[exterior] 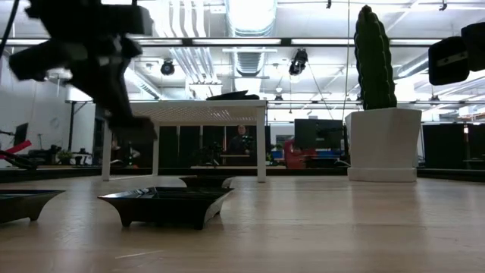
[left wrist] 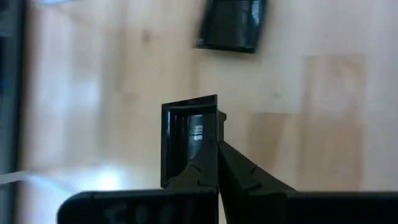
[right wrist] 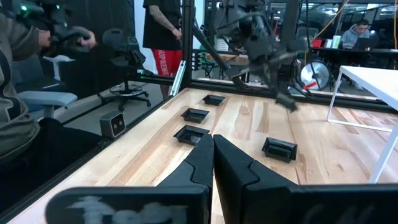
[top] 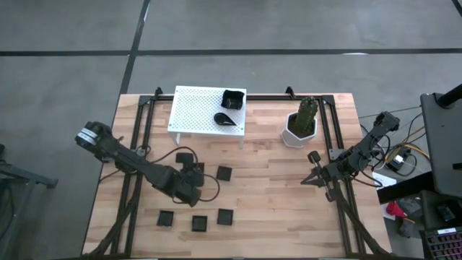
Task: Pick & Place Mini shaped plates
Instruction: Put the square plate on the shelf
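Left hand (left wrist: 217,146) pinched on square plate (left wrist: 186,140) by its rim; light, rigid, glossy, likely slippery. Right hand (right wrist: 212,140) closed, idle.

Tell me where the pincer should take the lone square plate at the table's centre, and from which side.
I would take the square plate by one upturned rim wall, one finger inside and one outside, coming straight down from above. It lies flat and low, with bare table around it.
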Tool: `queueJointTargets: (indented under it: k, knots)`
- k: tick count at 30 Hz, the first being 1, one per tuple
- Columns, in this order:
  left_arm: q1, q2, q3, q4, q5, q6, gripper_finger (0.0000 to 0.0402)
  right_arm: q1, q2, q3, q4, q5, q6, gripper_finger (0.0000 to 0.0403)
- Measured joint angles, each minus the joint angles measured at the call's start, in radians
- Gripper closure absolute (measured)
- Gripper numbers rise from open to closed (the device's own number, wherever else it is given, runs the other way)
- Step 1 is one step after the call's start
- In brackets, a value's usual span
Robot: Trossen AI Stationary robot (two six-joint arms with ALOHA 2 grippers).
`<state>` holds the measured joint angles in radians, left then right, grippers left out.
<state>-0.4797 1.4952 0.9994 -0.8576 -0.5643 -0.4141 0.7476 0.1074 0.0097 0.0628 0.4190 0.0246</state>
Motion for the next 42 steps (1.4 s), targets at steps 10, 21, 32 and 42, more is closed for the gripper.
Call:
queueJointTargets:
  k: [10,21,32,42]
  knots:
    - [-0.005,-0.009,0.198,-0.306,-0.294,0.024,0.0401,0.0,0.0,0.0,0.0,0.0,0.001,0.0394]
    - [0.137,-0.114,0.208,-0.373,-0.431,0.118,0.0401,0.0,0.0,0.0,0.0,0.0,-0.001,0.0394]
    - [0.416,-0.174,0.207,-0.212,-0.412,0.33,0.0401,0.0,0.0,0.0,0.0,0.0,0.001,0.0394]
    - [0.594,-0.19,0.13,-0.007,-0.246,0.574,0.0401,0.0,0.0,0.0,0.0,0.0,0.0,0.0394]
